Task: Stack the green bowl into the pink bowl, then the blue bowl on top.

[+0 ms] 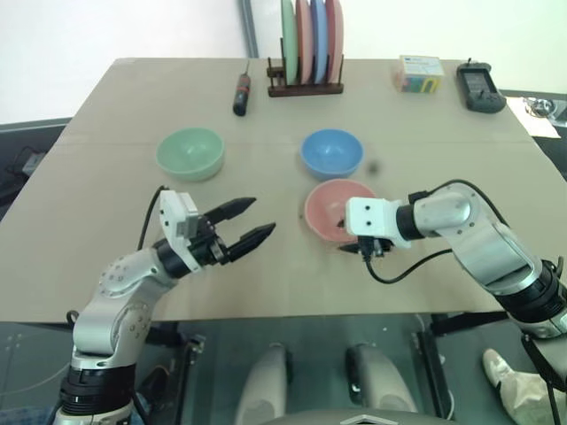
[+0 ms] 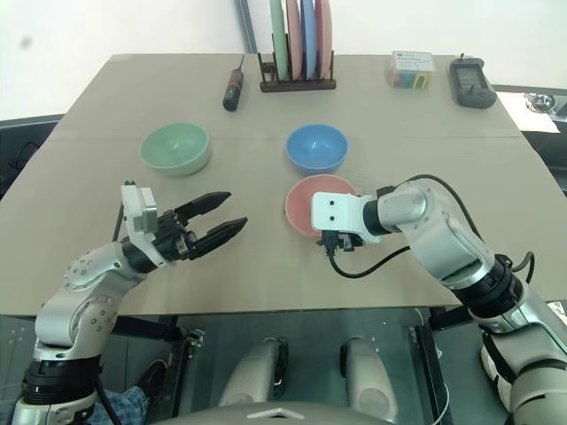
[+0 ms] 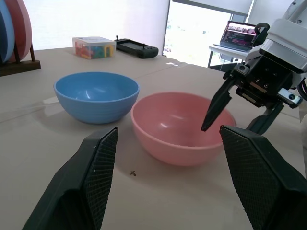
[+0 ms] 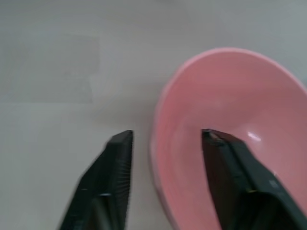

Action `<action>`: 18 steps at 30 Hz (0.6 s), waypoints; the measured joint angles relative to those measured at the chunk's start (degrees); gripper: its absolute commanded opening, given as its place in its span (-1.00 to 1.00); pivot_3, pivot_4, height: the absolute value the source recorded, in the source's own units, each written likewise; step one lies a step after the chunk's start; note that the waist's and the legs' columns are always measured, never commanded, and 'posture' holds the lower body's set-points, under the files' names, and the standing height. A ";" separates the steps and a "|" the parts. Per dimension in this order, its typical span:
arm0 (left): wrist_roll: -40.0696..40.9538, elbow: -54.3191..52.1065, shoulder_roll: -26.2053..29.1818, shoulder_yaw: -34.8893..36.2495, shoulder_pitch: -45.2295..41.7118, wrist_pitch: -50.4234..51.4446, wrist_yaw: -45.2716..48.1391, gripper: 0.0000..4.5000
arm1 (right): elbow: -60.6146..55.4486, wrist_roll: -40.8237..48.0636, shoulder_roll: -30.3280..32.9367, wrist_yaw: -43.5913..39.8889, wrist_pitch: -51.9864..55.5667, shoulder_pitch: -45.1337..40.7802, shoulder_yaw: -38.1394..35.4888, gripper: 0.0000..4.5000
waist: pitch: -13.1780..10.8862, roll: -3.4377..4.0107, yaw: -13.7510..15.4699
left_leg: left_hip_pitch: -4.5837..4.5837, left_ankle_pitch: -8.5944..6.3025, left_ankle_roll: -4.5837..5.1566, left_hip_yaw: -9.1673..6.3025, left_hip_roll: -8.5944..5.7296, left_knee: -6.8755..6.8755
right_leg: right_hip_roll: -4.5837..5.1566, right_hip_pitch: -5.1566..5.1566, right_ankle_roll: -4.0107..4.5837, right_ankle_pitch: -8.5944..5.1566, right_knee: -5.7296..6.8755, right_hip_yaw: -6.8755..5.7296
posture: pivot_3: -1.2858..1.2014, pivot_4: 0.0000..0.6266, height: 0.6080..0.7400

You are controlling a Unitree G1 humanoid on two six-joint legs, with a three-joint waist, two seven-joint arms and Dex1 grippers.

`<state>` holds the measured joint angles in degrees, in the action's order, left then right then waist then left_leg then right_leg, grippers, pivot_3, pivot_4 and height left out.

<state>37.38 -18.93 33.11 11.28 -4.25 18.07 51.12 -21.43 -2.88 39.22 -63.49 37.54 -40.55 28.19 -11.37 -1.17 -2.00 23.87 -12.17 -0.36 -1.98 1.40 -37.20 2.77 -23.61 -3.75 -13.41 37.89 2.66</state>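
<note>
The pink bowl (image 1: 332, 202) stands on the table in front of the blue bowl (image 1: 331, 152). Farther left, the green bowl (image 1: 190, 153) stands apart from both. My right gripper (image 4: 166, 135) is open and points down at the pink bowl's near rim, with one finger inside the bowl and the other outside. It grips nothing. To the left of the pink bowl, my left gripper (image 1: 252, 221) hovers wide open and empty, pointing toward that bowl (image 3: 182, 127). All three bowls sit upright and empty.
A wooden rack of upright coloured plates (image 1: 306, 44) stands at the table's far edge. A screwdriver (image 1: 240, 93) lies to its left. A box of coloured pieces (image 1: 419, 73) and a black device (image 1: 480, 87) sit at the far right.
</note>
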 measured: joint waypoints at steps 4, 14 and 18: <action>-1.14 -0.01 0.00 -0.02 -0.13 -0.03 -1.03 0.61 | -0.04 2.90 -0.24 0.19 1.25 -0.08 -3.61 0.97 | 0.00 0.00 0.05 | 0.00 0.00 0.00 0.00 0.00 0.00 | 0.00 0.01 0.00 0.00 0.00 0.00 | 0.03 -0.52 1.00; -12.19 4.97 6.35 -0.98 -8.29 4.35 -9.69 0.61 | -3.80 13.05 -1.80 9.63 10.86 1.04 -21.96 0.97 | -0.02 -0.01 0.03 | 0.03 0.00 0.00 -0.01 0.00 0.03 | -0.02 -0.02 -0.01 0.00 0.01 -0.01 | 0.03 -0.52 1.00; -14.35 9.53 8.98 -2.19 -14.27 6.06 -9.00 0.61 | -3.81 18.75 -3.12 13.06 20.36 -0.43 -29.92 0.97 | -0.04 -0.02 0.12 | 0.06 0.00 0.00 -0.02 -0.01 0.03 | -0.01 -0.03 -0.01 0.01 0.00 -0.02 | 0.03 -0.52 1.00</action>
<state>23.03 -9.39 42.09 9.09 -18.52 24.13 42.13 -25.24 15.88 36.10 -50.43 57.90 -40.97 -1.74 -11.41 -1.19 -1.89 23.93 -12.17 -0.35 -2.00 1.39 -37.18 2.76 -23.64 -3.75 -13.40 37.89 2.63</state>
